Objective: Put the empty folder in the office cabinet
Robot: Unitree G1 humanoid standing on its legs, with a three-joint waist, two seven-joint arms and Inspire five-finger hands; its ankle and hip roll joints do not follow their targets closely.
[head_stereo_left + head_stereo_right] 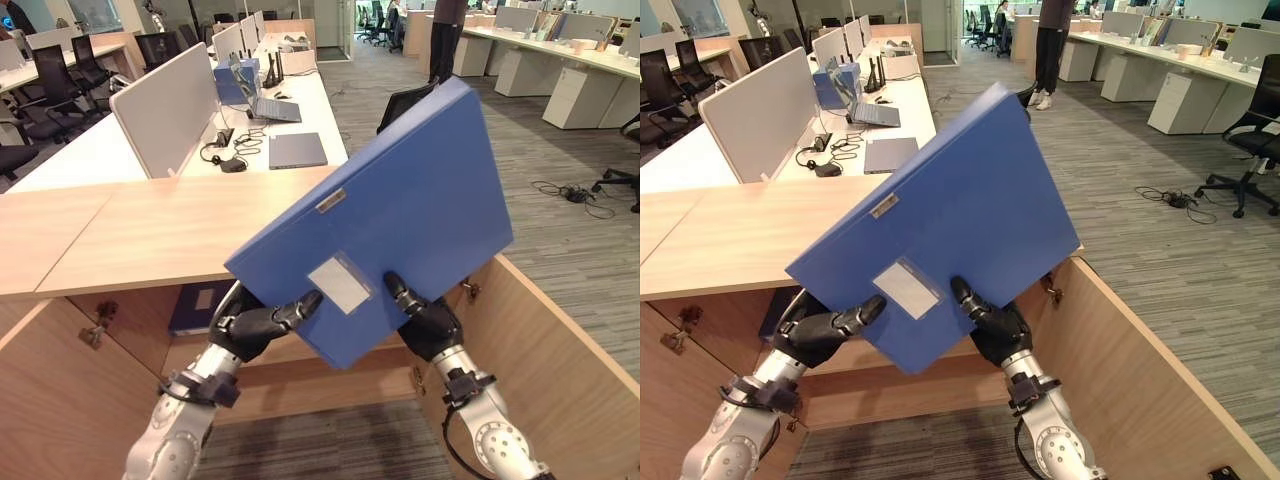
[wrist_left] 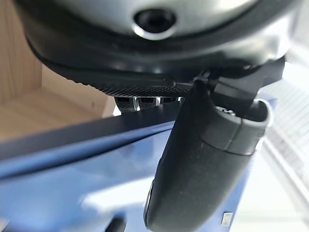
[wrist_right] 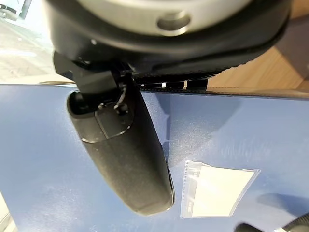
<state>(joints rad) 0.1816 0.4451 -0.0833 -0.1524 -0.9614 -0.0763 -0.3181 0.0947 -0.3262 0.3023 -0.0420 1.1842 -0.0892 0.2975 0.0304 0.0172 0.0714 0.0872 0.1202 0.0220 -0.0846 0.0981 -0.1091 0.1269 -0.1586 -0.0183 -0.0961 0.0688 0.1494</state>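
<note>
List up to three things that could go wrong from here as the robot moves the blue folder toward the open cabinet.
1. The folder is tilted and pinched only at its lower edge by the right hand, so it may slip or swing.
2. It is held above the wooden top, in front of the opening; lowering it could knock that edge.
3. The open door stands close to the right arm and could be bumped.

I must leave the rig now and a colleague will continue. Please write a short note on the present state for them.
Left hand: opening on the blue folder, thumb on its face.
Right hand: shut on the same folder, thumb on top.
Folder: held tilted in the air above the open wooden cabinet, doors swung out.
Done: folder picked up, cabinet open.
Left: lower the folder into the cabinet and release.
</note>
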